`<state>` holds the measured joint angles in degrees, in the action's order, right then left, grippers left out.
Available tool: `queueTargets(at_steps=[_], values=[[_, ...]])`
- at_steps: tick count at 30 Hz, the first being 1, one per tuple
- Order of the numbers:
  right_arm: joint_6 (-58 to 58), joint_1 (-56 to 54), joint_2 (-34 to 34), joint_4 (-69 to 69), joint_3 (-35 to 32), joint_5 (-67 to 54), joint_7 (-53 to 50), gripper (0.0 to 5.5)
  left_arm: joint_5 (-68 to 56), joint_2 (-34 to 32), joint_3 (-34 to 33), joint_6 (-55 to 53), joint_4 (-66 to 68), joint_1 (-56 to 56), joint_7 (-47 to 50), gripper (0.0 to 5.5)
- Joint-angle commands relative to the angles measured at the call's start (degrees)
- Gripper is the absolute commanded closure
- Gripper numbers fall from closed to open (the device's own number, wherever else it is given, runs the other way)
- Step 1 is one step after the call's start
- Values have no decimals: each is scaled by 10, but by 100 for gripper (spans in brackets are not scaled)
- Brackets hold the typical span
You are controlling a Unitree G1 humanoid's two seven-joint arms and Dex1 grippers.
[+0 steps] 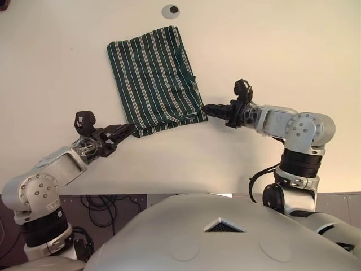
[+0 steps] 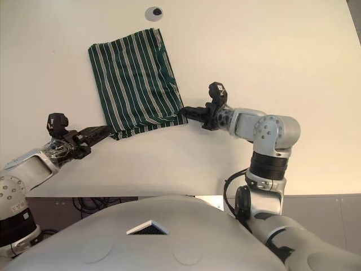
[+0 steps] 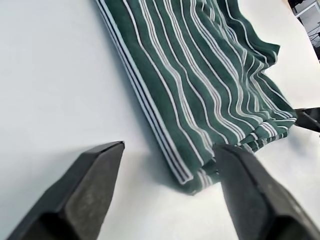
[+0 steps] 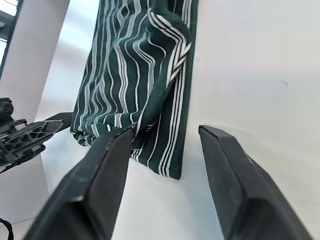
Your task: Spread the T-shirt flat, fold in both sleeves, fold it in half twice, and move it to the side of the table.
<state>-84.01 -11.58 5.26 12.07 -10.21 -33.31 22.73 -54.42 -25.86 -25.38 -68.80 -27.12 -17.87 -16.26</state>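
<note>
White bench [image 1: 293,51] stretches under both arms in the left eye view, with a small round grey disc [image 1: 170,10] set into its far edge and dark cables [image 1: 104,204] below its near edge. We see the T-shirt [image 1: 155,79], dark green with thin white stripes, folded to a rough rectangle and lying on the bench toward the far middle, turned a little askew, its right-hand edge rumpled. We find the left gripper [image 1: 127,131] at the near left corner of the cloth and the right gripper [image 1: 207,110] at the near right corner, each low over the bench. From the right eye we get the same layout: the T-shirt [image 2: 135,84] between the two arms, the left gripper [image 2: 102,131] meeting one near corner and the right gripper [image 2: 189,112] the other. In the left wrist view we look along the left gripper [image 3: 170,150], whose two dark fingers [image 3: 85,185] stand spread apart, released, with the striped corner of the T-shirt [image 3: 200,75] between their tips; one finger overlaps the cloth's edge, and we cannot tell whether it touches. Past the cloth the tip of the right gripper [image 3: 307,119] shows. In the right wrist view the right gripper [image 4: 167,132] is likewise spread wide and holds nothing, its fingers [image 4: 235,185] standing to either side of a layered corner of the T-shirt [image 4: 130,65], and the left gripper [image 4: 47,129] shows beyond the cloth.
</note>
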Motion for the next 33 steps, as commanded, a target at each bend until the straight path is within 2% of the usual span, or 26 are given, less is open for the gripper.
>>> queueTargets(at_steps=[1, 4, 9, 14, 18, 22, 33], values=[[-13, 4, -13, -4, 2, -4, -14, 311, -8, 21, 16, -20, 12, 8, 22, 225], [-22, 8, -15, 1, 1, -7, -17, 311, -19, 31, 26, -26, -3, -1, 27, 253], [-27, 5, -28, -11, -4, -9, -23, 311, -21, 37, 37, -20, -12, -11, 32, 351], [-20, -22, -55, -54, -43, -12, -35, 311, -12, 38, 52, -9, -6, -9, 35, 421], [-24, -24, -56, -57, -41, -13, -36, 311, -8, 38, 61, -2, -4, -9, 36, 487], [-31, -18, -48, -48, -32, -14, -36, 381, -8, 39, 67, 4, -4, -10, 37, 546], [-35, -25, -28, -41, -31, -27, -17, 542, -6, 29, 96, 22, -32, -24, 14, 550]])
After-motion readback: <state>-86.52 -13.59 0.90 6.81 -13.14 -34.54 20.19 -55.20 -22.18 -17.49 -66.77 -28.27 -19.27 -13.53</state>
